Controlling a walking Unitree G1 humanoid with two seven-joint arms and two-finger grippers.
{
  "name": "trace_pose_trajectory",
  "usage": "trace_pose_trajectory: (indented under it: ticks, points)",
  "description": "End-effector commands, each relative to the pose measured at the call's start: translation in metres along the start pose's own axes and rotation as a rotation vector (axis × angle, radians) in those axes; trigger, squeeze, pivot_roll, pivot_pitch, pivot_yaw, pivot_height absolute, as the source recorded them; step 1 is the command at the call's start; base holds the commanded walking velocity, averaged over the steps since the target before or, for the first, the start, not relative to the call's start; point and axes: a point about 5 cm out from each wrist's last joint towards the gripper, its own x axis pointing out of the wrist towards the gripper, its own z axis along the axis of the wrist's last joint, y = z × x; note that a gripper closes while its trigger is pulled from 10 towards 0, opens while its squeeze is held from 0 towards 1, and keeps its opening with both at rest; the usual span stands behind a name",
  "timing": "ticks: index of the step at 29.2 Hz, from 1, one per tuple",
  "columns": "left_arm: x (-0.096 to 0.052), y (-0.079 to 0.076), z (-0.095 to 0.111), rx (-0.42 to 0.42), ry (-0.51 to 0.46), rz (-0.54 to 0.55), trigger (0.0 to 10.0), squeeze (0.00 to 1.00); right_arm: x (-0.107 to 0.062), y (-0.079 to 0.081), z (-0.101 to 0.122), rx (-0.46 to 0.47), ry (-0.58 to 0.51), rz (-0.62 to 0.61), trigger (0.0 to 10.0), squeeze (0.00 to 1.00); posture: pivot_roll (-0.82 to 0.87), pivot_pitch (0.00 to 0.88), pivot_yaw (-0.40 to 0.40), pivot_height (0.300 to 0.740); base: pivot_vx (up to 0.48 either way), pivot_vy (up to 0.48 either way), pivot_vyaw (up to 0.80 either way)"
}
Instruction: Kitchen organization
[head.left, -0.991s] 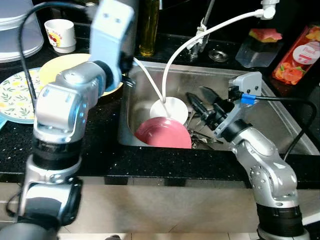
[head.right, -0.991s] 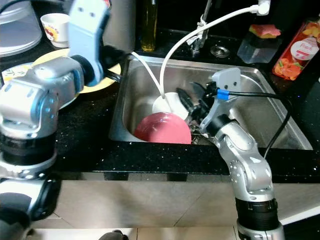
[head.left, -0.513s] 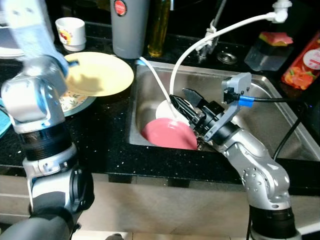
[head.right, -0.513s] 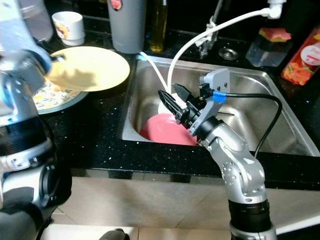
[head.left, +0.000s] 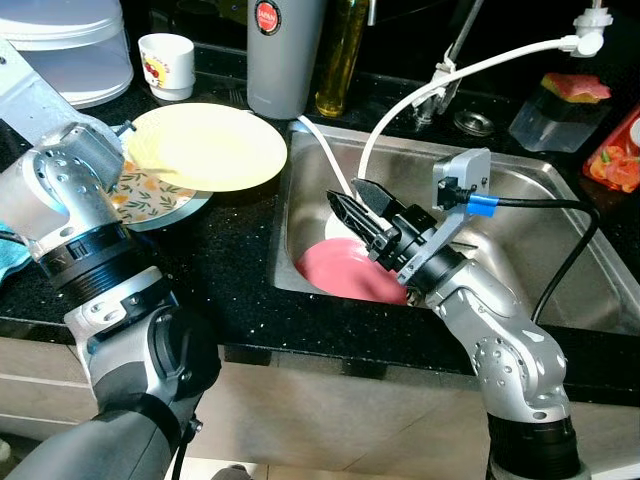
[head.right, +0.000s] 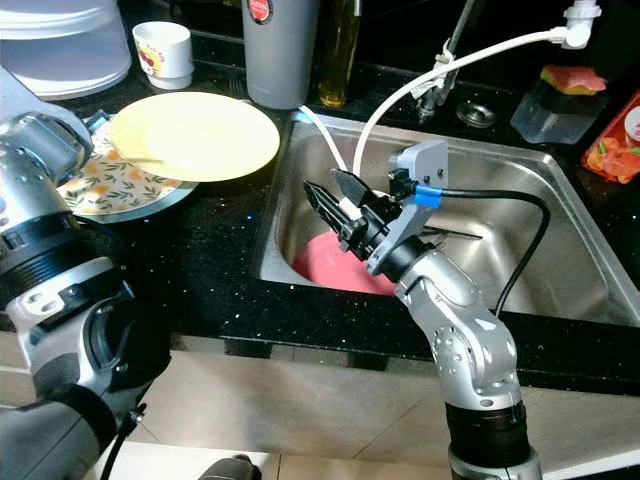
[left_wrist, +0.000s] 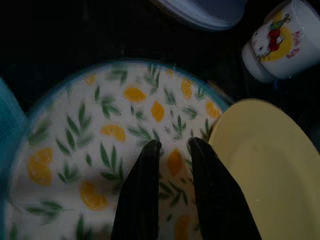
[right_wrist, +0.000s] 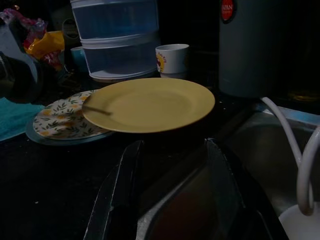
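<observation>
The right gripper (head.left: 362, 208) hangs over the stainless steel sink (head.left: 560, 260), above the round pink plate (head.left: 345, 275) that leans in the sink's left half. Its 2 black fingers (right_wrist: 120, 195) are spread apart and grasp nothing. They point back toward the sink's left wall and the worktop beyond it. The silver right forearm rises from the sink's front edge, bent at the elbow, with a blue-tagged black cable looping off the wrist. Just behind the pink plate a white bowl (head.left: 338, 222) shows, partly hidden by the fingers, and a white hose (head.left: 440, 85) arcs down into it from the tap at the sink's back edge.

The left gripper (left_wrist: 170, 150) hovers over the round plate printed with lemons and green leaves (left_wrist: 95, 150), near the left end of the black speckled worktop (head.left: 230, 270). Its 2 fingers lie close together with a narrow gap between them, holding nothing. The left arm is folded, its silver elbow joint bulking low at the worktop's front-left edge. A plain yellow plate (head.left: 210, 148) rests partly over the lemon plate's right side, reaching close to the sink's left rim. Behind it, along the worktop's back edge, stand a small white cartoon-printed cup (head.left: 166, 66), a tall grey flask (head.left: 285, 55) and a bottle of yellow oil (head.left: 340, 60). A stack of clear plastic containers (head.left: 65, 50) sits at the back-left corner.
</observation>
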Motion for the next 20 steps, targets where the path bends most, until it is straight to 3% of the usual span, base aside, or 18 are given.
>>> trace_pose_trajectory:
  ticks: [1, 8, 9, 10, 11, 18, 20]
  points:
    - [0.0014, -0.0052, -0.0089, -0.048, 0.073, -0.018, 10.0, 0.00, -0.0016, 0.0013, -0.0005, 0.010, 0.002, 0.005, 10.0, 0.00, 0.32, 0.079, -0.098, 0.740, 0.000, 0.000, 0.00]
    - [0.0045, -0.0039, -0.0152, -0.106, 0.163, -0.004, 10.0, 0.00, -0.0020, 0.0009, -0.0003, 0.009, 0.003, 0.002, 10.0, 0.00, 0.32, 0.076, -0.097, 0.740, 0.000, 0.000, 0.00]
    - [0.0052, -0.0037, -0.0160, -0.111, 0.172, -0.009, 9.5, 0.00, -0.0021, 0.0009, -0.0004, 0.009, 0.003, 0.002, 10.0, 0.00, 0.32, 0.075, -0.097, 0.740, 0.000, 0.000, 0.00]
    - [0.0058, -0.0038, -0.0164, -0.115, 0.175, -0.017, 2.8, 0.00, -0.0023, 0.0009, -0.0004, 0.010, 0.003, 0.002, 10.0, 0.00, 0.32, 0.074, -0.097, 0.740, 0.000, 0.000, 0.00]
    - [0.0071, -0.0039, -0.0164, -0.123, 0.178, -0.027, 0.0, 0.00, -0.0025, 0.0010, -0.0002, 0.011, 0.003, 0.003, 10.0, 0.00, 0.32, 0.073, -0.097, 0.740, 0.000, 0.000, 0.00]
    - [0.0095, -0.0028, -0.0165, -0.135, 0.178, -0.030, 0.0, 0.00, -0.0023, 0.0012, 0.0000, 0.012, 0.000, 0.004, 10.0, 0.00, 0.32, 0.069, -0.097, 0.740, 0.000, 0.000, 0.00]
    - [0.0106, -0.0020, -0.0110, -0.113, 0.122, -0.042, 0.0, 0.00, -0.0018, 0.0022, 0.0006, 0.015, -0.003, 0.008, 10.0, 0.00, 0.32, 0.068, -0.098, 0.740, 0.000, 0.000, 0.00]
